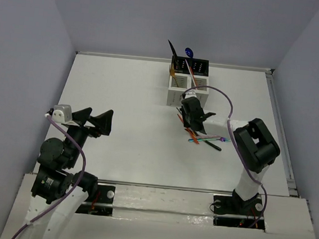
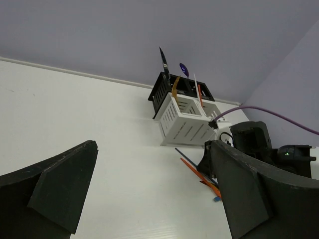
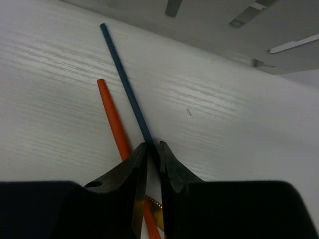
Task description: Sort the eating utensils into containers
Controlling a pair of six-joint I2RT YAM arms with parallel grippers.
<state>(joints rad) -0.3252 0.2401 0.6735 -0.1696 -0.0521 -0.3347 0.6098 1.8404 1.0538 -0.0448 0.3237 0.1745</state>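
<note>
The containers (image 1: 189, 77) stand at the table's far middle, two black bins behind two white ones, and show in the left wrist view (image 2: 182, 109). They hold a black knife, a blue spoon, a gold piece and an orange-red piece. My right gripper (image 1: 185, 117) is low over a pile of loose utensils (image 1: 205, 138) just in front of the bins. In the right wrist view it (image 3: 153, 145) is slightly open over a thin blue utensil (image 3: 124, 84) lying on the table. An orange-red utensil (image 3: 112, 117) lies beside it. My left gripper (image 1: 93, 121) is open and empty at the left (image 2: 152, 147).
The pile holds a black utensil (image 1: 213, 145), a blue-green one and an iridescent one to the right of the right gripper. A gold piece (image 3: 158, 215) shows under the right fingers. A purple cable (image 1: 224, 97) loops over the right arm. Raised rims edge the table at the back and right.
</note>
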